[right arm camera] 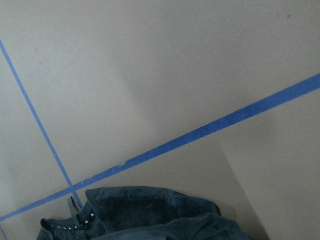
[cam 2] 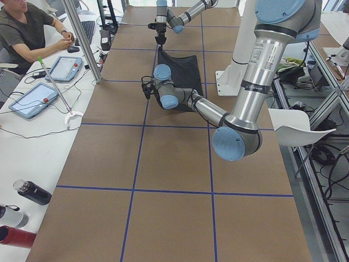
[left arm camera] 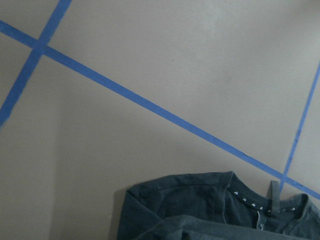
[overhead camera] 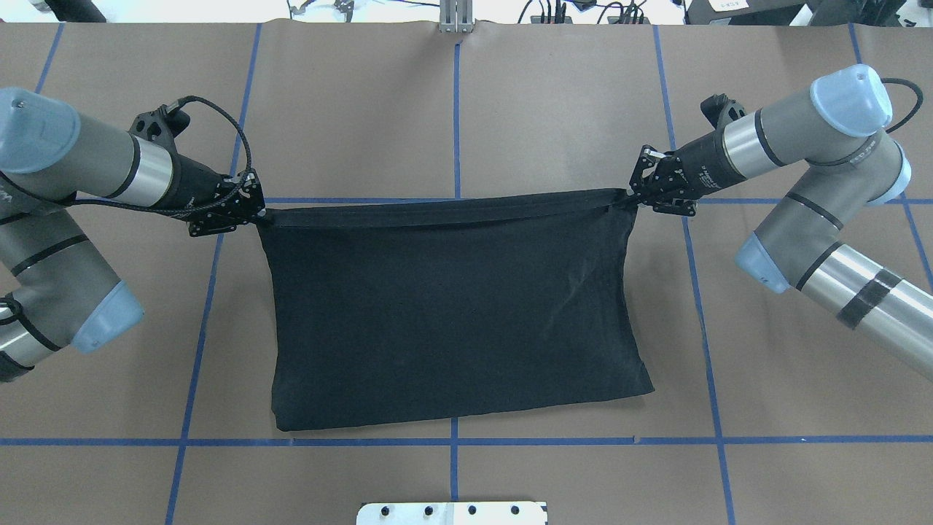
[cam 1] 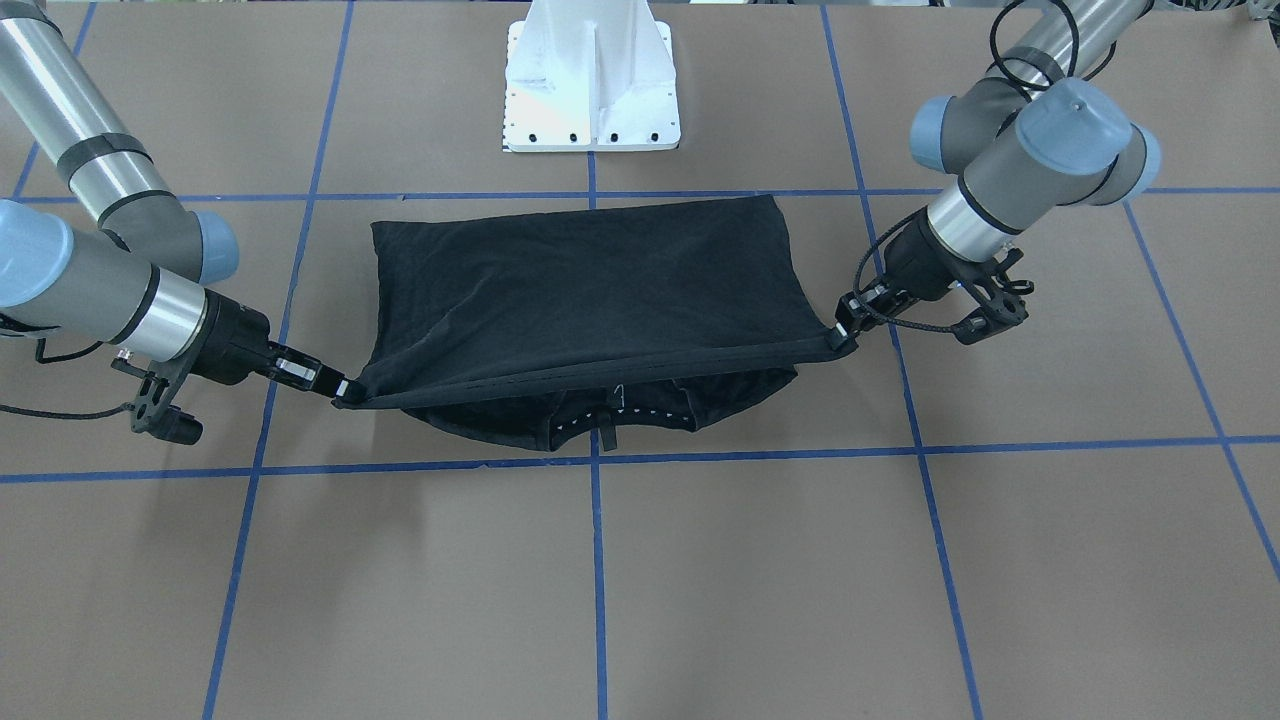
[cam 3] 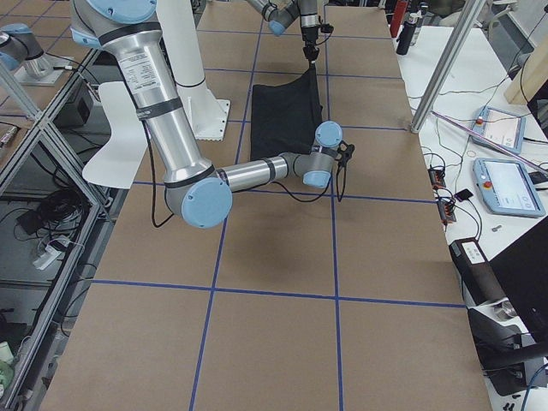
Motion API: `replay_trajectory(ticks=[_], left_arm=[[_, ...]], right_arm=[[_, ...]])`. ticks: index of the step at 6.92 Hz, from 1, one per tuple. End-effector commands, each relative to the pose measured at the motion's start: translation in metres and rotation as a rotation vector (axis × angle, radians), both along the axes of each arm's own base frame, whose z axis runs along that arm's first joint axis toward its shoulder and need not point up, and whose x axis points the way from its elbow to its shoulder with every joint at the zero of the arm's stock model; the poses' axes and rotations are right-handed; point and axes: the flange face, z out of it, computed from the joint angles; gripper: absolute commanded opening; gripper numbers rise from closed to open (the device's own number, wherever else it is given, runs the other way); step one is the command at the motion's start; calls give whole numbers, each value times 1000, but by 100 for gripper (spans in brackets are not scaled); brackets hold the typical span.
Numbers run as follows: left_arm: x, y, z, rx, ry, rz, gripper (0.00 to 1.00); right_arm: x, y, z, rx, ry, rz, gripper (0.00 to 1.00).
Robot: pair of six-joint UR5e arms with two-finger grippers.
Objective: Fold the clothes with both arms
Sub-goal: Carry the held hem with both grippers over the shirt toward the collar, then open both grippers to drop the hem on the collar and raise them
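Pinching the soft black T-shirt [overhead camera: 452, 313] at two corners, our left gripper [overhead camera: 264, 213] and right gripper [overhead camera: 633, 198] held one stitched edge taut and straight between them, raised off the matte brown table [overhead camera: 765, 379]. Below that edge we saw the collar [cam 1: 610, 415] lying rumpled; behind the grippers the smooth cloth sloped down toward the white pedestal [cam 1: 592, 80].
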Motion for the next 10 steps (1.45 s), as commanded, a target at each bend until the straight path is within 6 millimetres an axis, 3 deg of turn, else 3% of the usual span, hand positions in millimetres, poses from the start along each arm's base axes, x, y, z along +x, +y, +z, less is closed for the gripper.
replay_trajectory(ticks=[1,3,4,5,6,8,10], left_arm=[[4,-4,7,-2,3,-2,0],[7,-6,-8,6,21,-4,0],[7,-6,-15,14,30,-1,0],[7,-5,-16,19,33,5,62],[5,-4,-25,27,42,0,99],[-12,-11,-28,42,46,-23,100],[-27,-2,-54,72,77,-34,100]], right_arm=[[-2,-1,3,-6,5,1,0],[-6,-7,-16,12,-14,0,0],[-7,-8,-20,15,-17,-1,23],[-8,-8,-23,19,-20,0,98],[-7,-9,-22,17,-18,4,100],[1,-11,-27,33,-30,9,100],[10,4,-52,68,-67,3,100]])
